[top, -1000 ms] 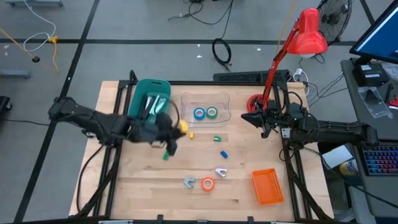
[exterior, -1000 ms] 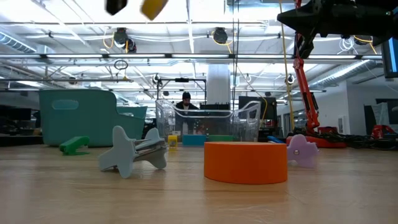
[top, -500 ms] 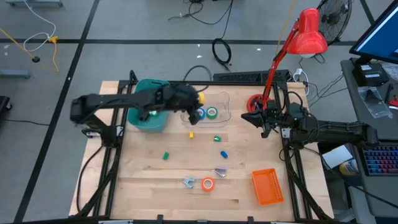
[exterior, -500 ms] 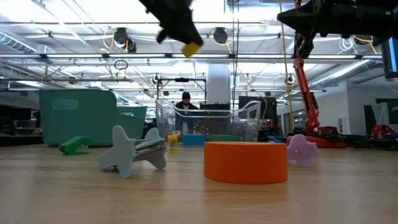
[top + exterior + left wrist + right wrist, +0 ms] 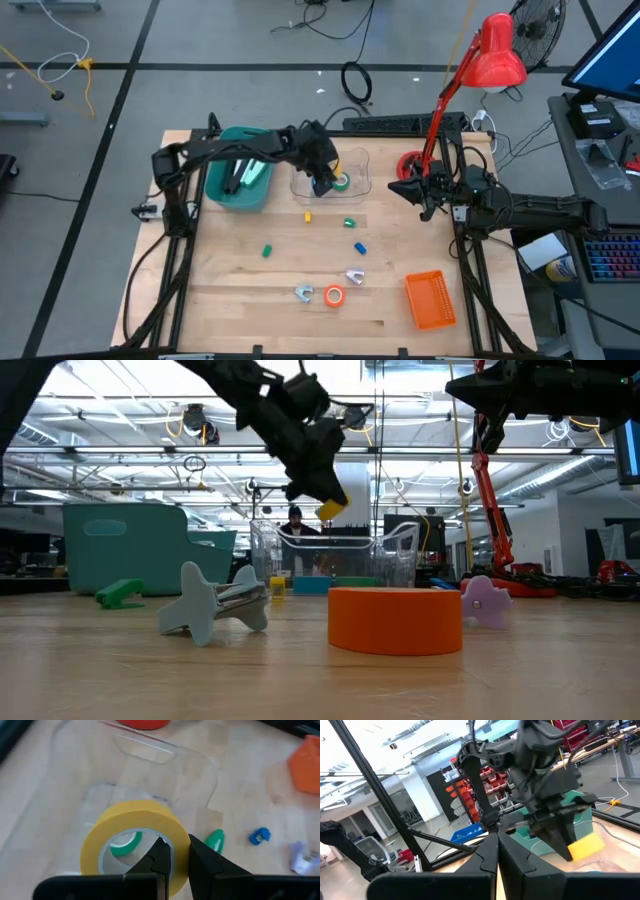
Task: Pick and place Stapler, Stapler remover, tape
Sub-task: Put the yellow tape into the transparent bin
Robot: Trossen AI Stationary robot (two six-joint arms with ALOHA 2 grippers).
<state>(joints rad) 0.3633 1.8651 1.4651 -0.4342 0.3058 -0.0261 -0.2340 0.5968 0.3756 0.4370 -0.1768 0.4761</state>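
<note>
Since the earlier frames the left arm has swung from the counter's left-middle across the teal bin (image 5: 240, 180) and now reaches over the clear tray (image 5: 358, 160), carrying the yellow tape (image 5: 134, 840) w/ it. Left end effector (image 5: 322, 180) hangs above the tray, fingers (image 5: 200, 857) closed on the roll's wall, one inside the ring, one outside.

High view: arm hides the yellow roll almost entirely; green tape (image 5: 342, 181) and part of the blue tape show in the tray. Low view shows what the high can't: yellow roll is up in the air, clear of the tray's rim, not set down. Left wrist view looks through the ring's hollow to the green roll below in the tray; also a green stapler (image 5: 215, 840) and blue piece (image 5: 260, 835) on the wood beyond it.

Right end effector (image 5: 420, 195) waits by the counter's right edge, near the red lamp base (image 5: 411, 165); its fingers (image 5: 512, 855) are pressed together w/ nothing between. Right wrist view sees the left arm side-on w/ the yellow roll at its tip.

Orange tape (image 5: 334, 295) lies flat near the counter's front, a grey staple remover (image 5: 304, 292) just beside it; both big in the low view's foreground. Orange basket (image 5: 429, 299) sits front right. Another green stapler (image 5: 267, 251) lies left of centre.

A person stands far back in the room in the low view.
</note>
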